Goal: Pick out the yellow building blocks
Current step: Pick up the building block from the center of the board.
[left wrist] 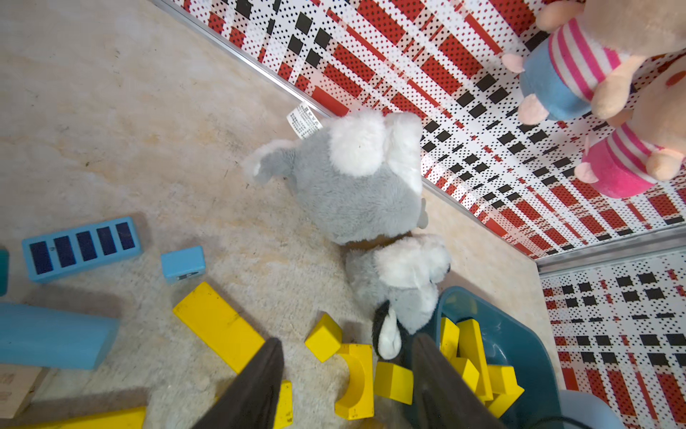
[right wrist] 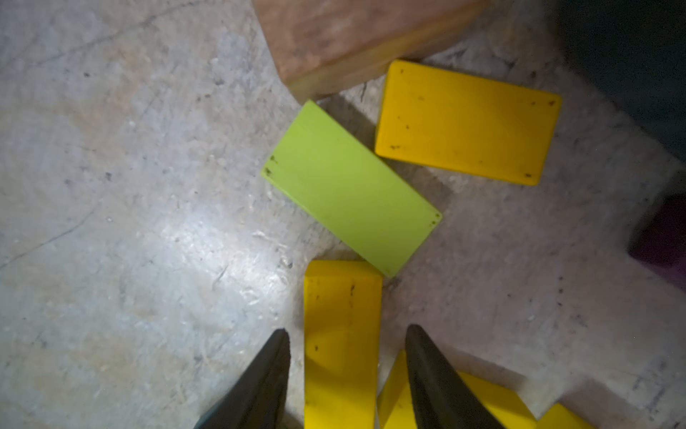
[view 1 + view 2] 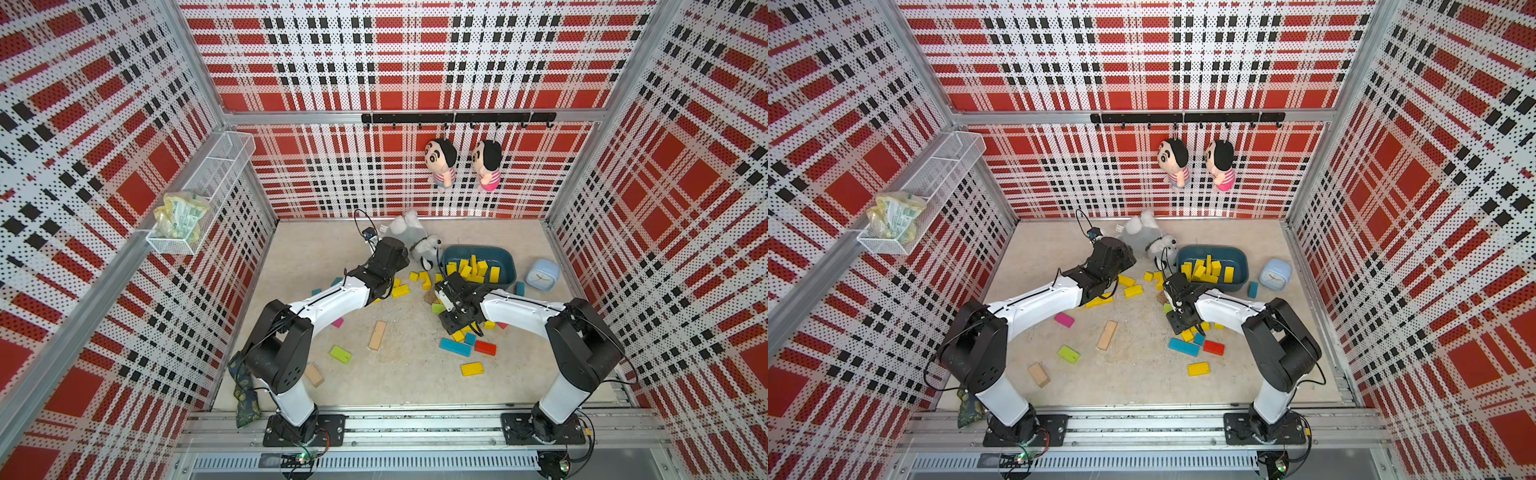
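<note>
Several yellow building blocks stand piled in a dark blue bin at the back right. More lie loose on the floor in both top views, such as a brick at the front and another near the left arm. My left gripper is open above a yellow arch, a cube and a short block, holding nothing. My right gripper is low over the floor and open. Its jaws straddle a yellow bar, with a gap on each side.
A grey plush dog lies beside the bin and a pale blue clock stands to its right. Lime-green bricks, a wood plank, blue, red and pink blocks lie scattered. Two dolls hang on the back wall.
</note>
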### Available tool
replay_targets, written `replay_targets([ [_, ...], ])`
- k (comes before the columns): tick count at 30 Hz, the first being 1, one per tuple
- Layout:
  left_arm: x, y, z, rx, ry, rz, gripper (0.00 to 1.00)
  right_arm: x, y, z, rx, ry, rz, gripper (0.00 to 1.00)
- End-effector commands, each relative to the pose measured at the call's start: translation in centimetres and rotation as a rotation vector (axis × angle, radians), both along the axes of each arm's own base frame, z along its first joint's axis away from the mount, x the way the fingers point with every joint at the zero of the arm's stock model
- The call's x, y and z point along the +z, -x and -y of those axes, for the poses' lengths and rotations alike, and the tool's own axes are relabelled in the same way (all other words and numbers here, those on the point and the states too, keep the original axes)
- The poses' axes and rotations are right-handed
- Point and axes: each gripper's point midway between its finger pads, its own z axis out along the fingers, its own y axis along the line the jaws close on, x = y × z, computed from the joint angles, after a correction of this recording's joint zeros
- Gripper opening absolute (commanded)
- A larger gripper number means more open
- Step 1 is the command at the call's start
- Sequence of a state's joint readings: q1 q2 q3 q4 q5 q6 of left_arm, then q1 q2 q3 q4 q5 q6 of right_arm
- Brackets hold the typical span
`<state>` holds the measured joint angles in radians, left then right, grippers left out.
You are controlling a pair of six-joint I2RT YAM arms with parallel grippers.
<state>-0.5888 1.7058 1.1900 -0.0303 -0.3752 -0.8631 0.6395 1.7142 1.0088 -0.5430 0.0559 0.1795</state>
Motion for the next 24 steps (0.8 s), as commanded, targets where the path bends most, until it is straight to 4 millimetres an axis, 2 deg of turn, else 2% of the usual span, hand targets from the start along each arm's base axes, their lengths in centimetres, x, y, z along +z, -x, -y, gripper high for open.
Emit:
replay_targets([
  [1, 1.1, 0.0, -1.0, 0.029, 0.013, 0.027, 0.59, -0.3, 0.0, -0.5, 0.011, 0.006, -0.017, 0.51],
  [10, 0.6, -0.3, -1.2, 0.035, 0.004, 0.013, 0.59, -1.4, 0.3, -0.4, 0.011, 0.018, -0.037, 0.43],
  [15, 0.8, -0.5, -1.3, 0.037, 0.002, 0.013, 0.59, -1.2, 0.1, -0.3, 0.007, 0.020, -0.021, 0.35],
  [18, 0.9, -0.5, -1.5, 0.038, 0.000, 0.013, 0.59, -0.1, -0.4, -0.4, -0.004, -0.002, 0.025, 0.33],
  [24, 1.3, -0.5, -1.9, 0.043, -0.009, 0.015, 0.59, 3.6, -1.7, -0.7, -0.037, -0.084, 0.166, 0.30],
])
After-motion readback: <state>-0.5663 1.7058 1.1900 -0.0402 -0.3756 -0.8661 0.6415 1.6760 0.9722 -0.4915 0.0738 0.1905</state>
